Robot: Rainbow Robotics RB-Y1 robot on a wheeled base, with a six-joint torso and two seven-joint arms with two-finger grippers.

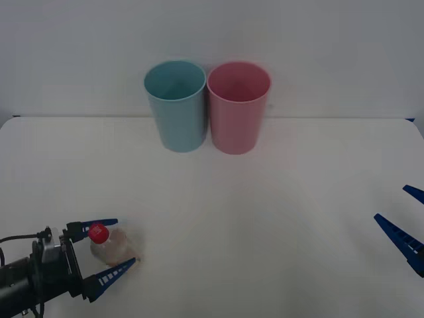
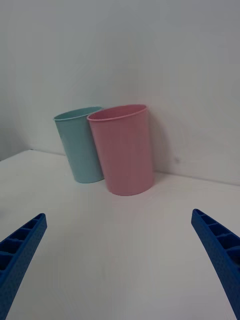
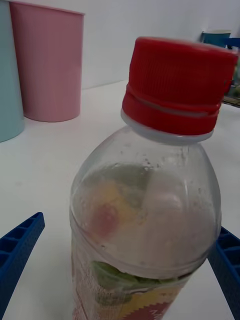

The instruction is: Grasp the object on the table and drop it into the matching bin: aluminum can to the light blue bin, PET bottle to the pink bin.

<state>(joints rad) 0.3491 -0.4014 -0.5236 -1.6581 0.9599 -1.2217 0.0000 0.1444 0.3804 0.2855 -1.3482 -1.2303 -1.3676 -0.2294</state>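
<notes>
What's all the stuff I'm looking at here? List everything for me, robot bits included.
bottle: one, clear with a red cap, standing near the table's front left corner, between the left jaws
blue bin: one, light blue, upright at the far middle of the table, left of the pink one
pink bin: one, pink, upright right beside the blue bin
table: one, white, spanning the front view
wall: one, plain white, behind the bins
left gripper: one, blue jaws on a black wrist, open on either side of the bottle
right gripper: one, blue jaws, open over the table's right edge, idle
</notes>
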